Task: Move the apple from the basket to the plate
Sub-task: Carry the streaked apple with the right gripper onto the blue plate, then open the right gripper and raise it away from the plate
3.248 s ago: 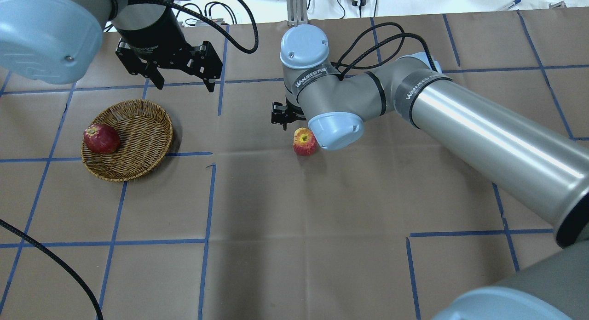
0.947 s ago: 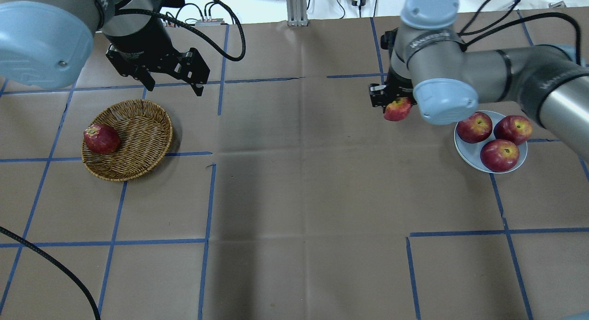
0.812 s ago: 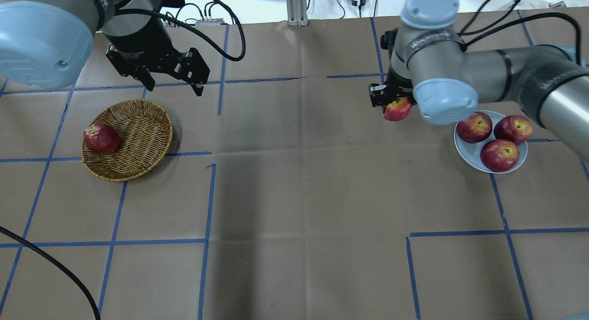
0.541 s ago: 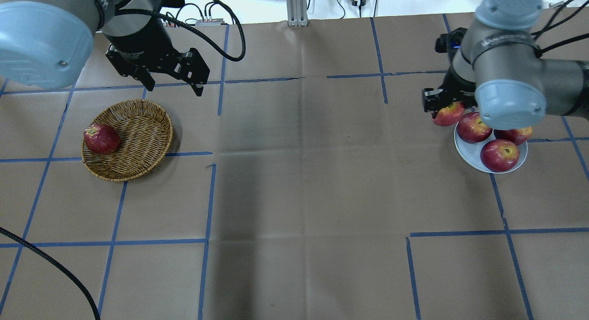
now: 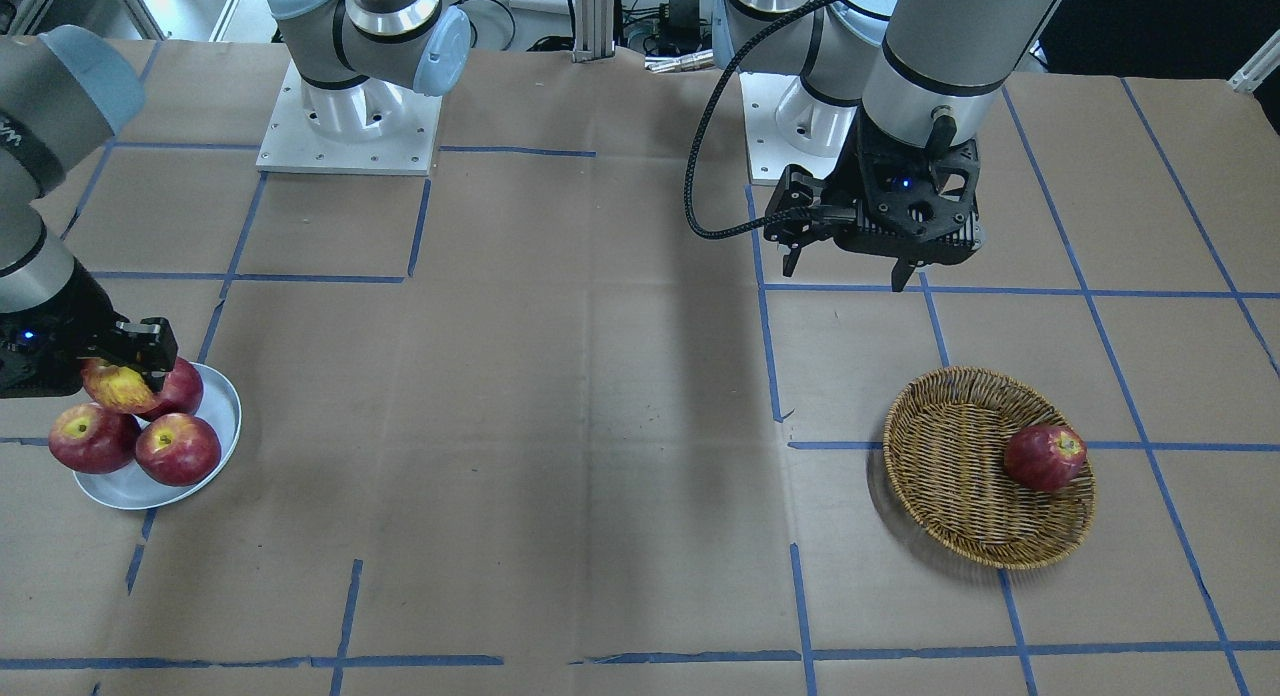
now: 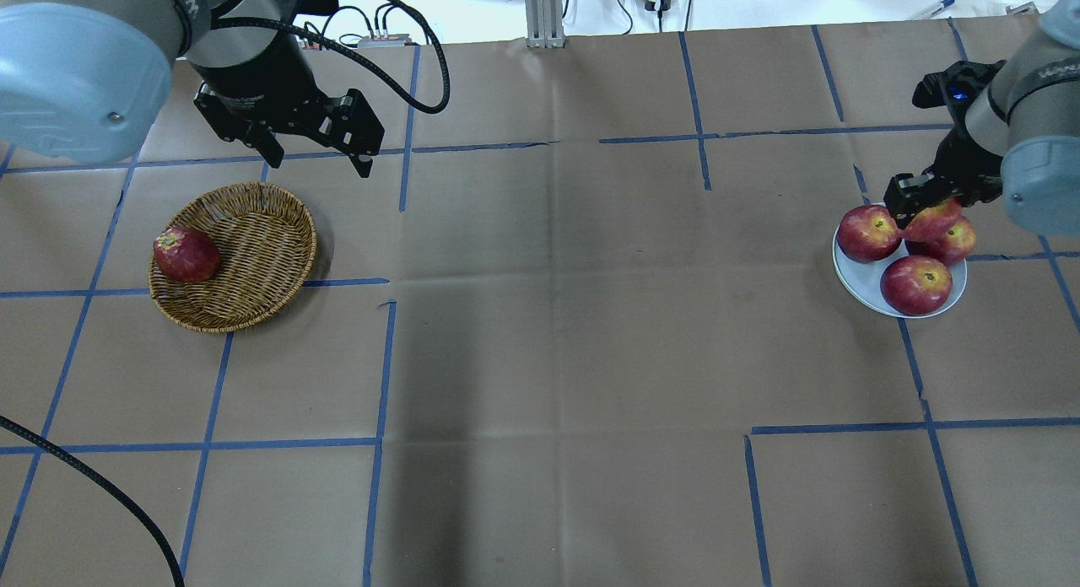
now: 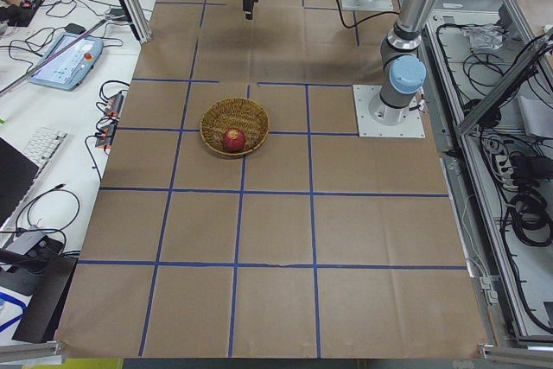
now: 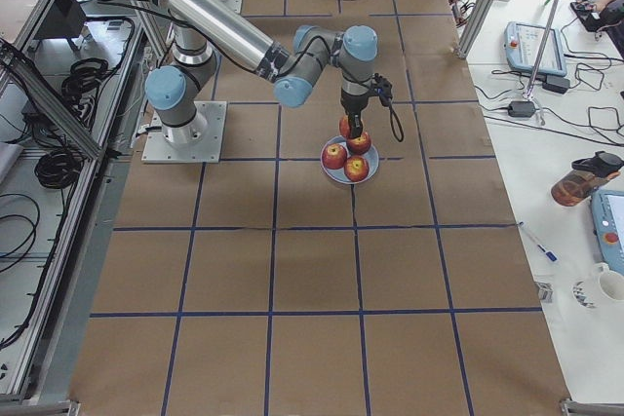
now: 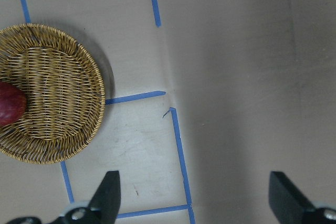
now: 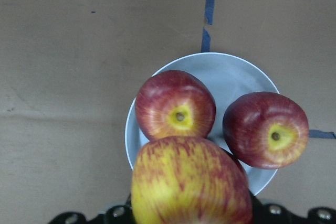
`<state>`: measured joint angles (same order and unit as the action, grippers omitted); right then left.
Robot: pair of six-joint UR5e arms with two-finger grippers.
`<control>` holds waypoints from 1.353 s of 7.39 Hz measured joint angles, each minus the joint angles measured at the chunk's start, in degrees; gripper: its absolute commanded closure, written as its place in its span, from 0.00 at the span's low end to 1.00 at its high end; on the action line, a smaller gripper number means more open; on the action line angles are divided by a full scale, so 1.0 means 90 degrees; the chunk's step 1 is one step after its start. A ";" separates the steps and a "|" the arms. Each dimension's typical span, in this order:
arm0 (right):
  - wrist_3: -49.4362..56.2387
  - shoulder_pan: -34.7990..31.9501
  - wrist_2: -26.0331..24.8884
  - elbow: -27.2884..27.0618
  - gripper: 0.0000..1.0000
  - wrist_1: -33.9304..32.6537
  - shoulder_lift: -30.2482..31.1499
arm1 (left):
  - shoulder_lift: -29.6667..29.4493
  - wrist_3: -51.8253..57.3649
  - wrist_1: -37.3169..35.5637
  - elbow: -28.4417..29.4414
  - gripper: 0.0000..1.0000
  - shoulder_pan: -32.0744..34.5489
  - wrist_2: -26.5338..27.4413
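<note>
while in pincer [image 6: 927, 209], apple [image 10: 191, 182] over plate [image 10: 237, 74]

dark apples [image 6: 915, 285] crowd most of the plate [image 6: 854, 277].

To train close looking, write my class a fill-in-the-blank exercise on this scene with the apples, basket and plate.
The right gripper holds the streaked apple above the plate, which bears ____ dark apples.
In the basket lies ____ red apple.
The left gripper, holding nothing, is ____, not shut.
Missing words: three; one; open.
</note>
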<state>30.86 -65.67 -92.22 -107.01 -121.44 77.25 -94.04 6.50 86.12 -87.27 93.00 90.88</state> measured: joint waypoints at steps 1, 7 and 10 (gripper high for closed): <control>0.0063 0.0056 0.0002 -0.0002 0.54 -0.0011 -0.0127 | 0.0000 0.0000 0.0001 0.0000 0.01 0.0002 0.0000; 0.0097 0.0108 -0.0086 -0.0022 0.11 -0.0041 -0.0284 | 0.0006 0.0000 0.0013 0.0000 0.01 0.0006 0.0009; 0.0101 0.0109 -0.0086 0.0024 0.00 -0.0051 -0.0371 | 0.0009 -0.0006 0.0011 0.0000 0.01 0.0008 0.0010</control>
<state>31.77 -64.69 -92.99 -106.79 -121.90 73.90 -93.96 6.45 86.22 -87.28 93.07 90.97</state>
